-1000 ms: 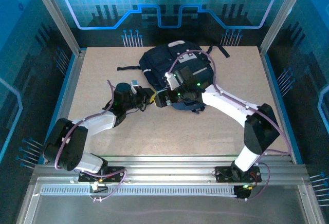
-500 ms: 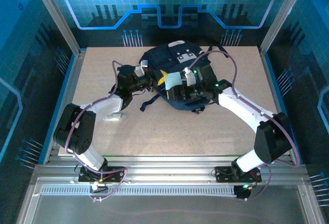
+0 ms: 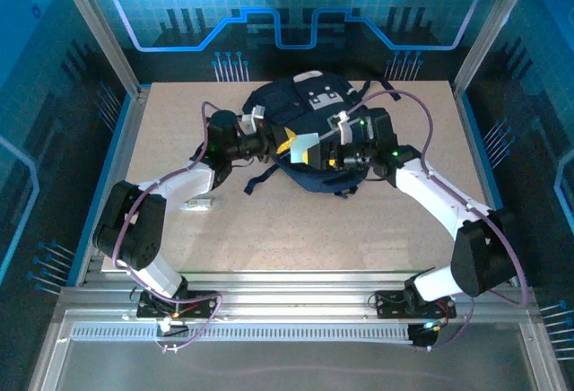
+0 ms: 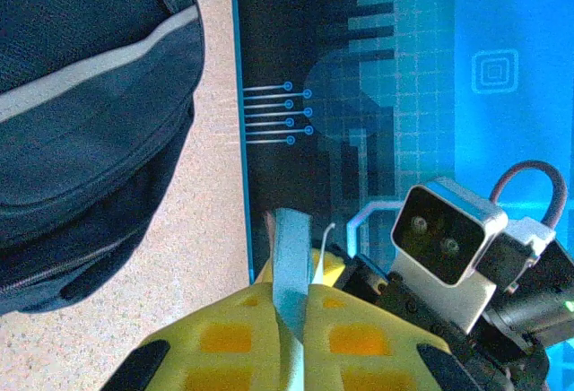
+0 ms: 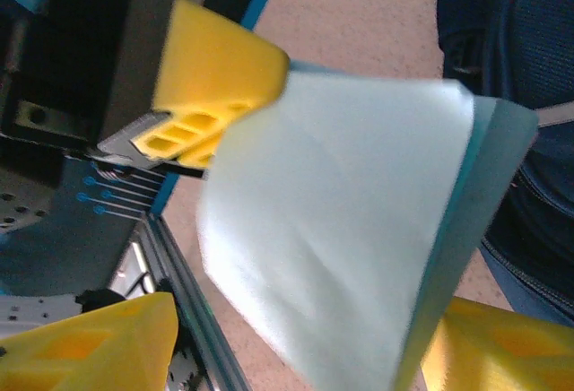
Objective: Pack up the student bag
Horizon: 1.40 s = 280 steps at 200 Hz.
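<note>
The student bag (image 3: 291, 113), dark navy with grey stripes, lies at the back middle of the table; its side fills the upper left (image 4: 81, 95) of the left wrist view. My left gripper (image 3: 280, 144) hangs over the front left part of the bag, shut on a thin pale blue booklet (image 3: 305, 149), seen edge-on between its yellow fingers (image 4: 291, 265). In the right wrist view the booklet (image 5: 332, 230) is a broad pale sheet with a teal edge. My right gripper (image 3: 334, 151) is open, its yellow fingers (image 5: 90, 346) wide apart on either side of the booklet (image 5: 287, 355).
A black strap (image 3: 260, 178) of the bag trails onto the tan table (image 3: 314, 230). A small pale item (image 3: 193, 203) lies under my left arm. Metal frame posts and blue wall panels (image 3: 90, 140) ring the table. The right arm's wrist camera (image 4: 448, 234) is close to my left gripper.
My left gripper has risen higher from in front of the bag and carried the booklet back over it. The right arm has swung back and to the right, facing the booklet.
</note>
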### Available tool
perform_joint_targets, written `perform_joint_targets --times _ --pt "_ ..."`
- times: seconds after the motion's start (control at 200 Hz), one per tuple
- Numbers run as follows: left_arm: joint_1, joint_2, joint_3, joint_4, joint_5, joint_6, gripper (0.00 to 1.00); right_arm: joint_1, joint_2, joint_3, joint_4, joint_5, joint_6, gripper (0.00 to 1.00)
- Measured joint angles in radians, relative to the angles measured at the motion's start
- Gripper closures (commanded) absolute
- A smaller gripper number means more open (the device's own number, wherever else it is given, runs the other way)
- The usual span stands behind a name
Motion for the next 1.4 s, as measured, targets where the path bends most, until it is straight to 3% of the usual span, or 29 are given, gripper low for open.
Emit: perform_joint_targets --times 0.105,0.205,0.33,0.385,0.43,0.525,0.6,0.82,1.106,1.401 --pt "-0.009 0.0 0.006 -0.02 0.0 0.016 1.0 -0.007 0.0 -0.006 0.031 -0.027 0.024 0.18" --pt "-0.01 0.0 0.006 -0.032 0.0 0.026 1.0 -0.01 -0.003 -0.013 0.042 -0.034 0.035 0.34" --pt "-0.011 0.0 0.006 -0.045 0.0 0.03 0.95 -0.021 -0.003 -0.02 0.049 -0.023 0.042 0.68" --pt "-0.011 0.0 0.006 -0.05 0.0 0.036 0.88 -0.026 -0.003 -0.022 0.054 -0.014 0.052 1.0" --pt "-0.012 0.0 0.007 -0.061 -0.002 0.05 0.79 -0.032 -0.003 -0.022 0.055 -0.018 0.054 1.0" --pt "-0.018 0.002 0.018 -0.089 -0.015 0.068 0.45 -0.032 -0.003 -0.022 0.058 -0.02 0.06 1.0" --pt "-0.035 0.006 0.053 -0.14 -0.022 0.105 0.34 -0.038 -0.003 -0.023 0.055 -0.011 0.06 1.0" --pt "-0.1 0.051 0.254 -0.419 -0.129 0.333 0.3 -0.144 -0.05 -0.093 0.042 0.036 0.075 1.0" --pt "-0.225 0.247 0.554 -0.775 -0.42 0.69 0.29 -0.365 -0.157 -0.166 -0.082 0.183 0.095 1.0" --pt "-0.344 0.486 0.828 -0.991 -0.692 1.001 0.25 -0.512 -0.191 -0.268 -0.14 0.2 0.113 1.0"
